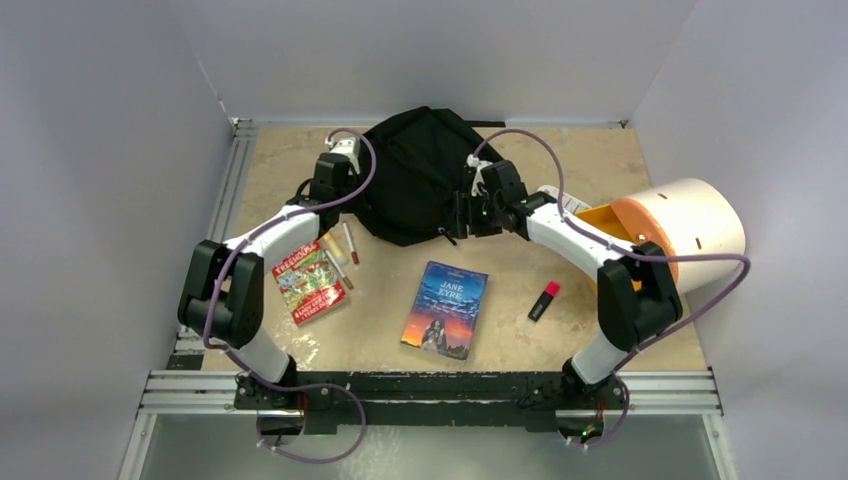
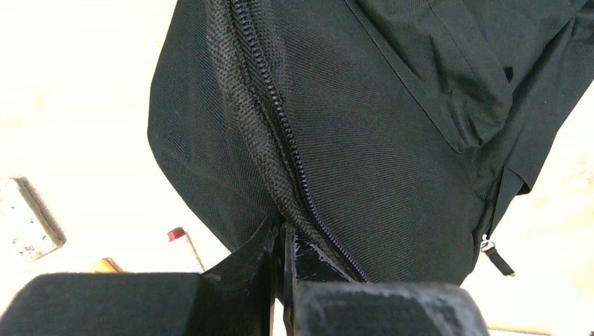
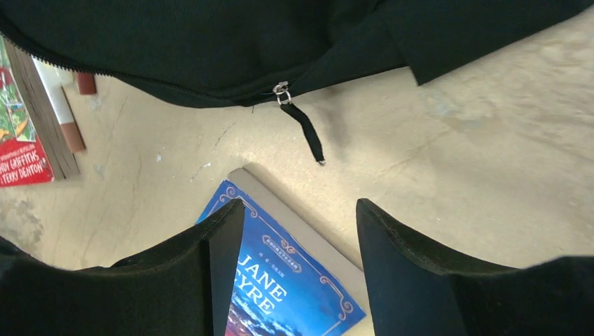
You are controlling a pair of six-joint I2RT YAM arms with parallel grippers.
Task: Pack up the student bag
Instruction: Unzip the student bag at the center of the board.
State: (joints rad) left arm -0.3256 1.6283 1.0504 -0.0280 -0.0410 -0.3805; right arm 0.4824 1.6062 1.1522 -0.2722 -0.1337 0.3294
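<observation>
Left pincer [image 2: 282, 241] on student bag [image 2: 378, 140] edge

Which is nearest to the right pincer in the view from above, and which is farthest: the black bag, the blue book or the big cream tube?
Counting from the right pincer, seen from above:
1. Black bag: right next to it, on its left and far side.
2. Blue book: flat on the table, closer to the robot's bases.
3. Cream tube: way over at the table's right edge.
</observation>
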